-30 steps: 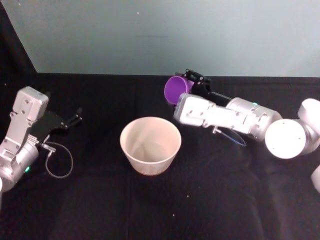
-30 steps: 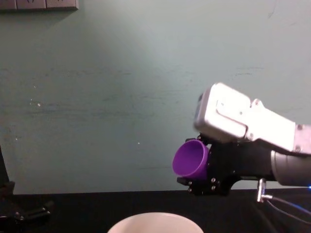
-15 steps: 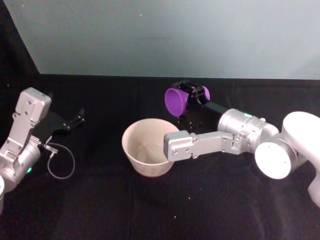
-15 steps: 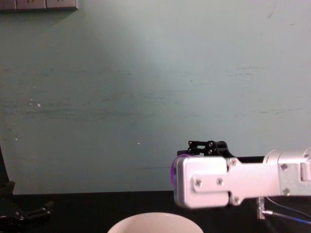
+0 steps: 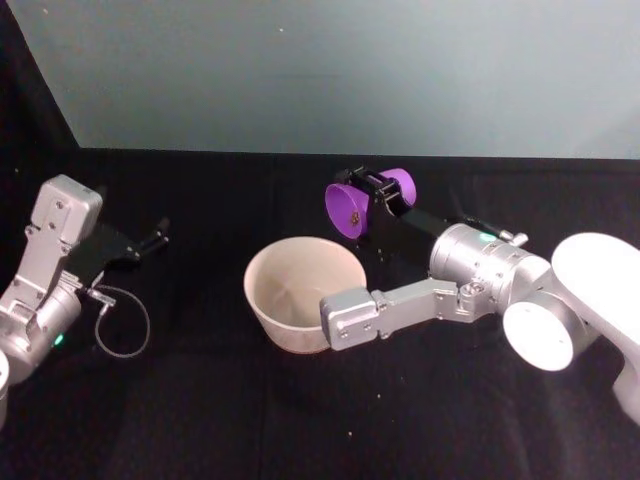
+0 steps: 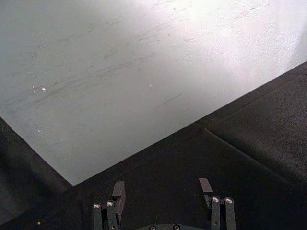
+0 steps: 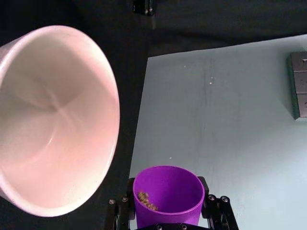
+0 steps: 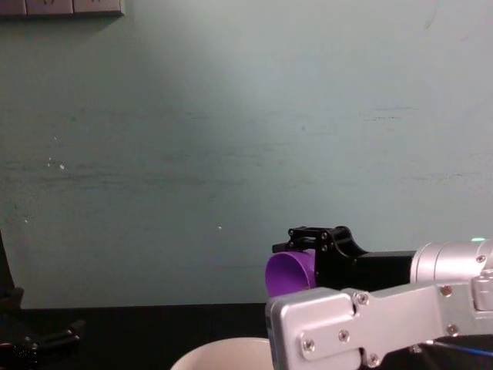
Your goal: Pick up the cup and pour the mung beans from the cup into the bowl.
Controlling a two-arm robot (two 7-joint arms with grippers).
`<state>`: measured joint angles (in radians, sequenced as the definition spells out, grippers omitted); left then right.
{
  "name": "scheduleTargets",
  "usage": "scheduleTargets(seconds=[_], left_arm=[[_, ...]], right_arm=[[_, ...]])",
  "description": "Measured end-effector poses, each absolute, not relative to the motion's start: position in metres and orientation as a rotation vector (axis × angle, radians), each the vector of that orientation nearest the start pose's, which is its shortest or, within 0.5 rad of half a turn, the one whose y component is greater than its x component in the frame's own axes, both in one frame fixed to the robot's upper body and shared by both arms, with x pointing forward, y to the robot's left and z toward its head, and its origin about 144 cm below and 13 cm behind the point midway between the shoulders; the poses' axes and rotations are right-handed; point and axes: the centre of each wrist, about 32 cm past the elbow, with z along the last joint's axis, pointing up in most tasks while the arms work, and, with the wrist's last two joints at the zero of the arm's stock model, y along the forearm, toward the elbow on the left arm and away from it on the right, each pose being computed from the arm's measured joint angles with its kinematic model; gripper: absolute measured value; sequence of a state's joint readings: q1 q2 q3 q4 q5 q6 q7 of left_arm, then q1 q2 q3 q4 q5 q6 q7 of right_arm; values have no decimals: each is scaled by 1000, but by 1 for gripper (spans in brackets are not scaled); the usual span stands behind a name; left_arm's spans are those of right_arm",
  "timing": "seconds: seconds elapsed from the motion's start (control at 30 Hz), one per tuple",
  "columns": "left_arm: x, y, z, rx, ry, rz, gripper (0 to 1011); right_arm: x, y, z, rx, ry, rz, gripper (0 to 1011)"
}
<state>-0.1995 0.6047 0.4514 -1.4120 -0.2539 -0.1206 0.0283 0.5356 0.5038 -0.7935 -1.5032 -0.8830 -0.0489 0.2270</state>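
The purple cup hangs tipped on its side just beyond the far right rim of the white bowl, mouth turned toward the bowl. My right gripper is shut on the cup. In the right wrist view a few mung beans lie inside the cup, and the bowl beside it looks bare inside. The chest view has the cup above the bowl's rim. My left gripper rests open at the far left, its fingers spread over the black cloth.
Black cloth covers the table, with a pale green wall close behind it. A loop of thin cable lies beside the left arm. The right arm's silver wrist block hangs next to the bowl's right side.
The right wrist has rolled over, so its silver block swung from above the cup to below it. The cup tipped further and came slightly lower, toward the bowl. The left arm stayed still.
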Motion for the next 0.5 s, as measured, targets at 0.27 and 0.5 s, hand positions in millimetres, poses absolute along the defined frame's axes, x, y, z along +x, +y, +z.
scheduleTargets(seconds=[0.27, 0.5], left_arm=[[489, 310, 1140, 304, -285, 1248, 1000], [489, 310, 1140, 304, -285, 1248, 1000]], right_arm=[[527, -174, 1218, -882, -1444, -499, 746], [525, -171, 1217, -903, -1496, -486, 746]])
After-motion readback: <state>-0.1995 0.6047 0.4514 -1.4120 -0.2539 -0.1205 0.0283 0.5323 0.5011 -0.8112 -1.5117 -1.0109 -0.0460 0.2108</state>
